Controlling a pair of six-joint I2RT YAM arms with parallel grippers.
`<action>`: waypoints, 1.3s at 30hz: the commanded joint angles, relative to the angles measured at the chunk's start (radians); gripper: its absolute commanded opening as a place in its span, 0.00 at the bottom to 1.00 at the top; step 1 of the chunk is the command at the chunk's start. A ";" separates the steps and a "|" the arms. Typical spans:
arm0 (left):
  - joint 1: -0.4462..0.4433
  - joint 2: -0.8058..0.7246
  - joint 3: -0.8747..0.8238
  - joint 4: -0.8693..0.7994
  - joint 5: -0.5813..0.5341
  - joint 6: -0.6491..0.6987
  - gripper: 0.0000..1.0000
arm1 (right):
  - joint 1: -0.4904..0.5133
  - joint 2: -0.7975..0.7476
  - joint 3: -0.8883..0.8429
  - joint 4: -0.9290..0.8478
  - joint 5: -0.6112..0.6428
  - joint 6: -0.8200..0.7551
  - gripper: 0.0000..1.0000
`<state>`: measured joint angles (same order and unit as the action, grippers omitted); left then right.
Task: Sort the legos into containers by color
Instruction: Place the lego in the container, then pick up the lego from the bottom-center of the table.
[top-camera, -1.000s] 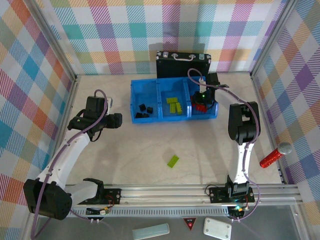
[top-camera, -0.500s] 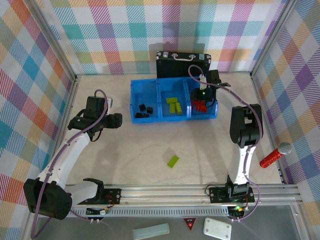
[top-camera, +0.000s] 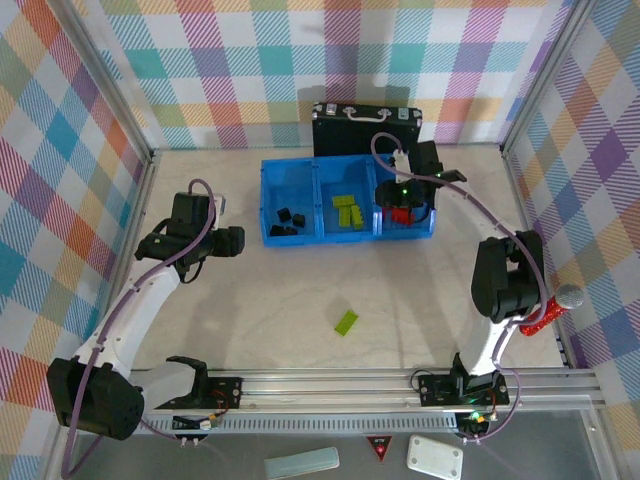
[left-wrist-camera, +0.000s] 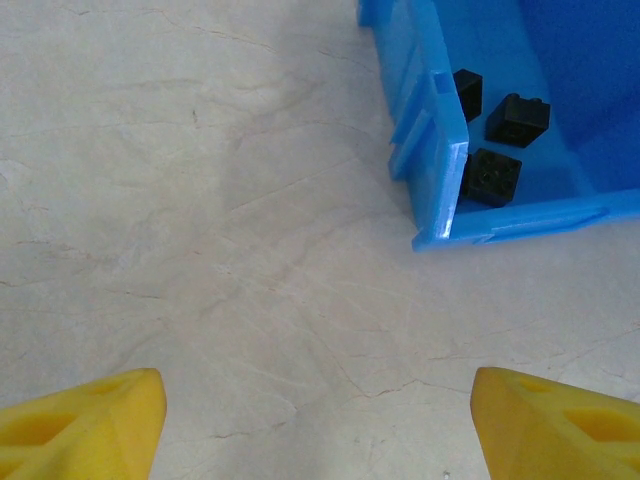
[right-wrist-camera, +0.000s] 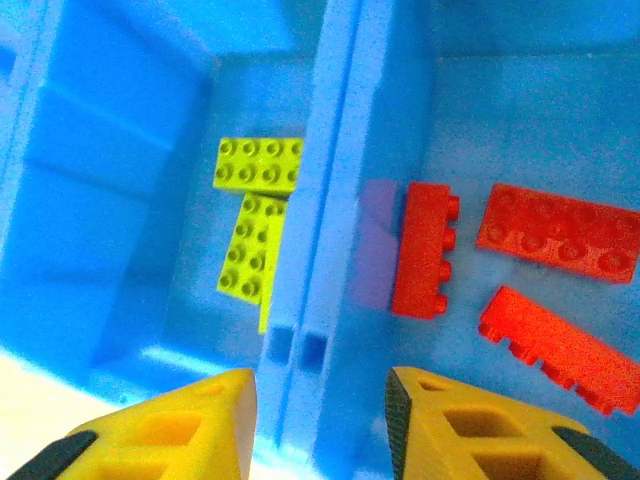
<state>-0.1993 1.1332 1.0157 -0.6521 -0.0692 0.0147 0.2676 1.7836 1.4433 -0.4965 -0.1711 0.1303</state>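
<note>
Green brick (top-camera: 346, 321): alone on the tabletop, lower middle of the top view.
Feel: likely light, hard, a bit slippery.
Best hold: pinch across the narrow sides.
Bin (top-camera: 267, 205): upper middle, with black, green and red bricks each in their own part.
Left tool (left-wrist-camera: 318, 425): wide open, empty, near the bin's left end.
Right tool (right-wrist-camera: 320, 420): a little open, empty, over the bin.

"What's different?"
"The right gripper (right-wrist-camera: 320, 388) has parted its jaws a little, empty, over the bin (top-camera: 300, 238)."
"And the arm?"
"The right arm (top-camera: 510, 280) has swung its elbow out toward the near right."
</note>
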 joint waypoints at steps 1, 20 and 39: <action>0.017 -0.026 0.017 0.007 0.006 -0.004 0.80 | 0.031 -0.065 -0.035 -0.060 0.026 -0.039 0.41; 0.017 -0.034 0.021 0.006 0.016 -0.004 0.80 | 0.311 -0.315 -0.254 -0.294 0.157 -0.082 0.44; 0.017 -0.032 0.014 0.007 0.013 -0.005 0.80 | 0.655 -0.190 -0.271 -0.500 0.306 -0.085 0.77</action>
<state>-0.1993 1.1217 1.0157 -0.6518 -0.0616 0.0147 0.8940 1.5471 1.1294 -0.9180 0.0902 0.0650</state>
